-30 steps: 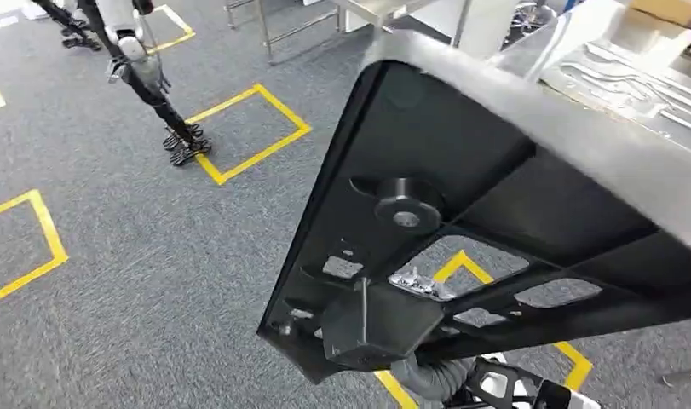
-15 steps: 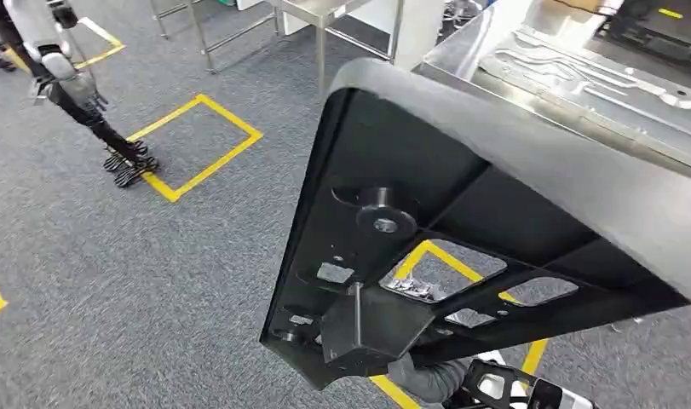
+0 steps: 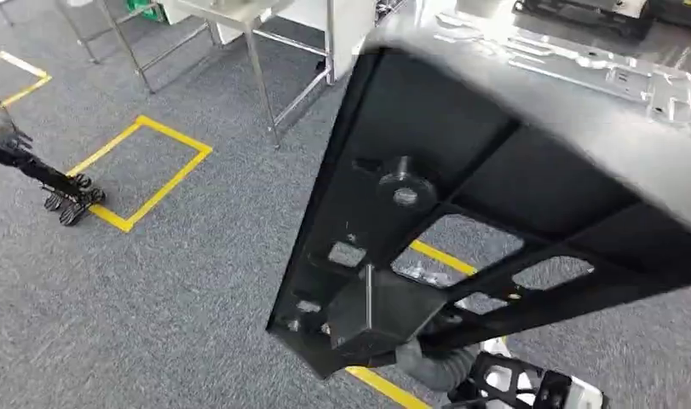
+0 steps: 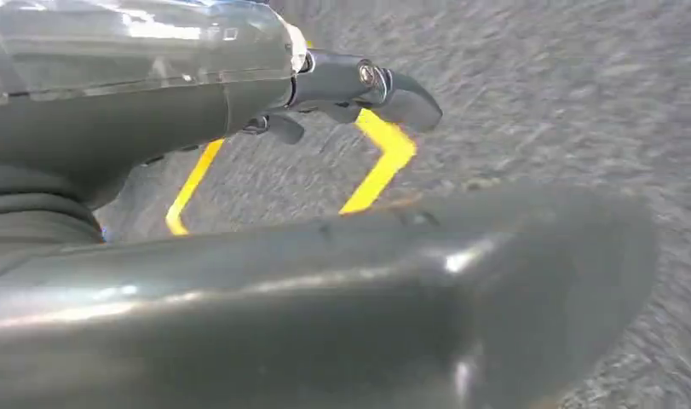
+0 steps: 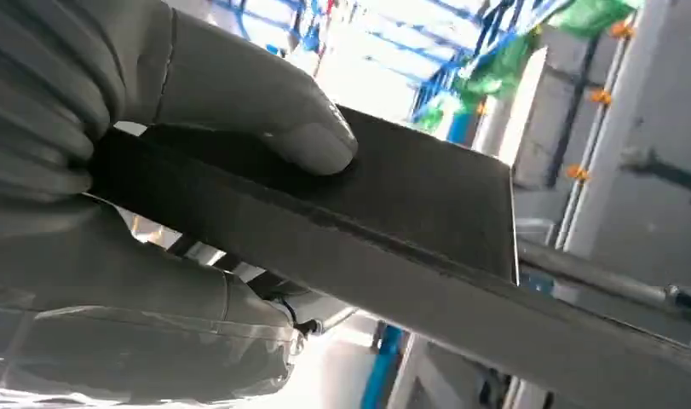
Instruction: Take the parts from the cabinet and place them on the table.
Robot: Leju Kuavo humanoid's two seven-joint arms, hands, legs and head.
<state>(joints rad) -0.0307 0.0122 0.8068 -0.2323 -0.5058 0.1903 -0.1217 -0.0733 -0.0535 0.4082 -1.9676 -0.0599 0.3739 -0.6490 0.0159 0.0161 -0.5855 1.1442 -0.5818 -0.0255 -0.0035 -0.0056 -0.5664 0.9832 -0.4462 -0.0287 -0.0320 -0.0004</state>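
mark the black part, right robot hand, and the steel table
black part (image 3: pixel 461 170): head view, its flat dark underside.
right robot hand (image 5: pixel 180 102): right wrist view, grey thumb pressing the part.
steel table (image 3: pixel 265 94): head view, front leg.

The large black part is running out of the head view at the right edge and is covering much of the table at the upper right. Its upper edge is blurring. The right hand is being cut off at the left of its wrist view. The left hand is appearing out of focus, its fingers largely hidden
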